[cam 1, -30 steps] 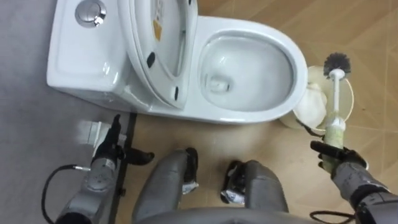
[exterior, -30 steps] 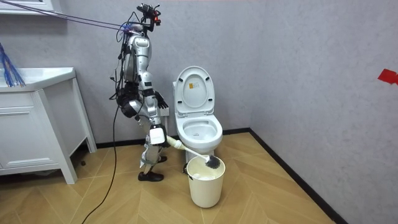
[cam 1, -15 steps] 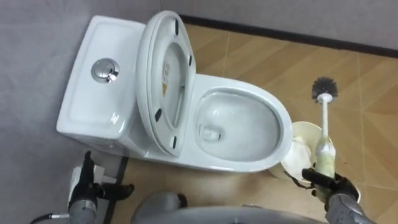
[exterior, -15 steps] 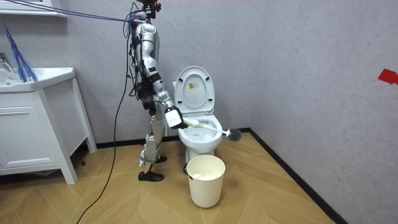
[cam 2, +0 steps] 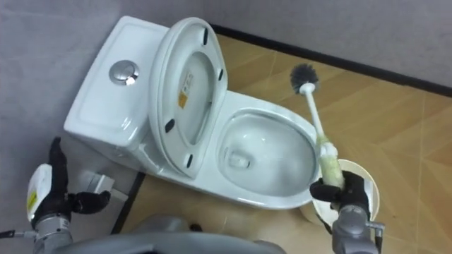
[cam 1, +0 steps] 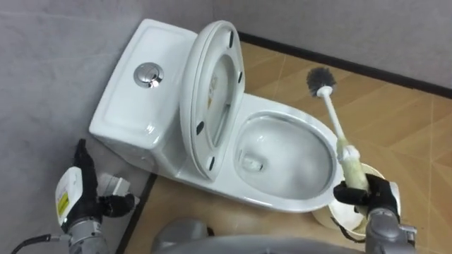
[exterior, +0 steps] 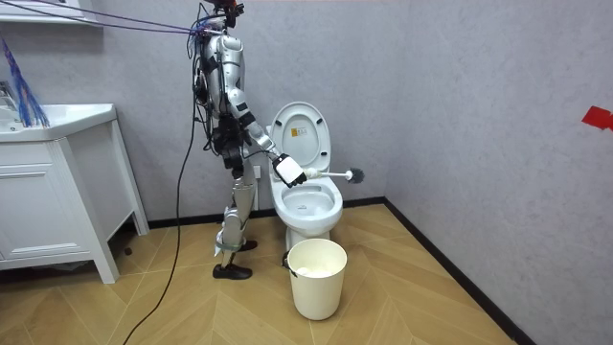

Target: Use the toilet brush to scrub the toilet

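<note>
Brush [cam 1: 339, 129] now higher, near toilet [cam 1: 127, 116], in right hand [cam 1: 367, 197]

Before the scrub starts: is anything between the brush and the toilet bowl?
Nothing visible. The seat stands raised, the bowl lies open, and the right robot hand holds the brush above its rim.

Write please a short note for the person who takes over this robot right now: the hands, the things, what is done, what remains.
Right hand: shut on the brush, at its handle end, near the bowl rim.
Left hand: open, idle, low at the eye view's left.
The brush is in the air, its head out past the bowl rim, not in the bowl.
The lid is up and the bowl is open. The bin stands before the bowl.
Done: brush in hand.
Left: lower the head into the bowl and scrub.
</note>
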`<state>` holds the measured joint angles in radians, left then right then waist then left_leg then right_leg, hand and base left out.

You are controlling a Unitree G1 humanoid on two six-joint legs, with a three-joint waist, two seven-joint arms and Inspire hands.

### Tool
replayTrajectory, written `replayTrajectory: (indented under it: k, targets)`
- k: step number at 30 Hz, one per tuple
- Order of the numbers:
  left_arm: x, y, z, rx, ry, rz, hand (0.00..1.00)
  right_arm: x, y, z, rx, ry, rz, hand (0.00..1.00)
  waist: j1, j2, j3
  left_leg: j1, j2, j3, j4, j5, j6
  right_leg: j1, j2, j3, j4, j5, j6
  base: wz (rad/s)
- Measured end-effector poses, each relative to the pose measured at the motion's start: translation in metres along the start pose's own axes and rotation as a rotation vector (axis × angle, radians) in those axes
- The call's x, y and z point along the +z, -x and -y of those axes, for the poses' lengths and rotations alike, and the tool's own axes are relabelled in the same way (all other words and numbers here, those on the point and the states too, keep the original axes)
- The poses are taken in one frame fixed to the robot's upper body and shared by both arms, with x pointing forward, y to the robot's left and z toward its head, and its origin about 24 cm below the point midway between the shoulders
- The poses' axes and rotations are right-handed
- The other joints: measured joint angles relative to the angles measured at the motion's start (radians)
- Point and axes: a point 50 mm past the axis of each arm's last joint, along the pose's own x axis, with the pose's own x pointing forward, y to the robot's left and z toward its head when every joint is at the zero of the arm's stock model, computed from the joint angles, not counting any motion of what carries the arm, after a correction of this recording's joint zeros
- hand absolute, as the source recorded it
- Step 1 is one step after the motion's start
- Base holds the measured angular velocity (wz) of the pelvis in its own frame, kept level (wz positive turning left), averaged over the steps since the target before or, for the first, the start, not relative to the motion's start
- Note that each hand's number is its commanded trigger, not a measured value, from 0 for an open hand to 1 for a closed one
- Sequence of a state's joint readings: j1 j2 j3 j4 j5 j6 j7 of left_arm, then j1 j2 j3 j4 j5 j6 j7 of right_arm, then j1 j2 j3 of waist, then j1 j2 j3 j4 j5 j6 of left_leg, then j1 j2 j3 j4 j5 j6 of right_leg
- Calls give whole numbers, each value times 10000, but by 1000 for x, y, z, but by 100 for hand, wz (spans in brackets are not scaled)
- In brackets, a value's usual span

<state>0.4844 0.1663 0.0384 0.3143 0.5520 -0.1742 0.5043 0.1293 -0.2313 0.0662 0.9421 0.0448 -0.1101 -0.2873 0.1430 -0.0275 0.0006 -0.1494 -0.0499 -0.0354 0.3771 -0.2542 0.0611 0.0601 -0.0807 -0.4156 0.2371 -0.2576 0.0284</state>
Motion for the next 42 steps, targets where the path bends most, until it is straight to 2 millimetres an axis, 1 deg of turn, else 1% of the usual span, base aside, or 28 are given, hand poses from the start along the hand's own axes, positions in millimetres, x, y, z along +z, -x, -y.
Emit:
replayTrajectory:
  k: [4,6,11,15,17,19,22,24,26,27,29,30,31,33,35,38,40,42]
  targets:
    - [21,-4,-6,544,-597,1460,0,-9,0,-4,663,1779,1,100,63,-33,1,37,0,-38,-6,5,-7,23,5,-51,-4,0,0,2]
    - [27,-5,-9,680,-577,1778,0,-12,1,-5,938,2171,-8,100,65,-34,-5,29,1,-39,-5,6,-9,72,7,-73,-4,0,0,0]
    - [44,-12,-15,997,-629,2687,0,-16,2,-6,1230,2270,-170,100,-10,-127,13,-11,-5,-67,5,5,-8,62,7,-113,-2,1,-1,1]
    - [53,-17,-15,921,-1143,3320,0,-20,2,-7,1510,2299,-361,100,-130,-107,4,-89,-40,-214,51,6,-9,52,7,-259,-13,1,-1,10]
    - [54,-17,-14,831,-1342,3468,0,-20,2,-7,1664,2284,-377,100,-232,-67,0,-86,-34,-207,43,6,-9,-16,7,-256,-14,1,-1,2]
    - [56,-15,-9,644,-1535,3613,0,-22,3,-6,1788,2317,-460,100,-313,1,-38,-117,-34,-195,22,7,-10,-77,4,-235,-7,0,-1,0]
    - [58,-13,-3,266,-2049,3935,0,-26,3,-5,1960,2426,-600,100,-382,63,-41,-138,-3,-91,17,7,-10,-76,5,-170,1,0,-1,-6]
    - [60,-12,0,26,-2323,4133,0,-26,2,-4,2011,2538,-667,100,-401,77,-31,-133,18,27,10,7,-10,-93,8,-67,1,0,-1,-12]
    - [59,-11,3,-328,-2719,4238,0,-26,1,-2,2091,2862,-643,100,-574,69,-2,-141,22,59,5,6,-9,-122,0,6,3,0,-1,-8]
    - [59,-12,4,-421,-2806,4245,0,-26,1,-1,2112,2918,-675,100,-597,76,1,-154,28,58,4,6,-9,-149,-1,9,10,0,-1,-9]
    - [59,-16,7,-633,-3005,4311,0,-29,1,3,2127,3169,-901,100,-602,106,14,-252,32,76,2,6,-7,-278,-13,40,57,0,-2,-6]
    - [57,-18,9,-712,-3225,4278,0,-33,1,7,2166,3426,-1100,100,-599,96,31,-320,33,108,6,14,7,-374,-28,53,93,0,-2,-9]
    - [54,-20,10,-790,-3322,4188,0,-35,2,10,2222,3751,-1170,100,-581,141,42,-356,57,189,1,20,15,-476,-45,95,191,0,-2,-13]
    - [49,-23,10,-917,-3529,4034,0,-37,2,12,2298,4183,-1241,100,-567,137,43,-462,82,289,-3,24,22,-640,-45,211,214,4,-10,-20]
    - [46,-27,8,-974,-3725,3997,0,-35,0,15,2293,4528,-1198,100,-577,133,40,-647,94,367,12,41,47,-895,-59,315,313,8,-17,-15]
    - [49,-32,7,-876,-3692,4087,0,-31,-3,22,2193,5283,-1113,100,-570,120,48,-847,83,453,24,94,109,-1194,-115,429,450,9,-18,-9]
    - [50,-35,7,-848,-3716,4052,0,-24,-7,26,2094,5990,-969,100,-533,147,51,-931,83,528,54,99,120,-1361,-143,548,573,9,-17,-10]
    - [52,-37,7,-803,-3749,4035,0,-20,-9,27,2031,6315,-847,100,-525,169,43,-1066,89,533,152,99,123,-1473,-137,549,594,9,-17,0]
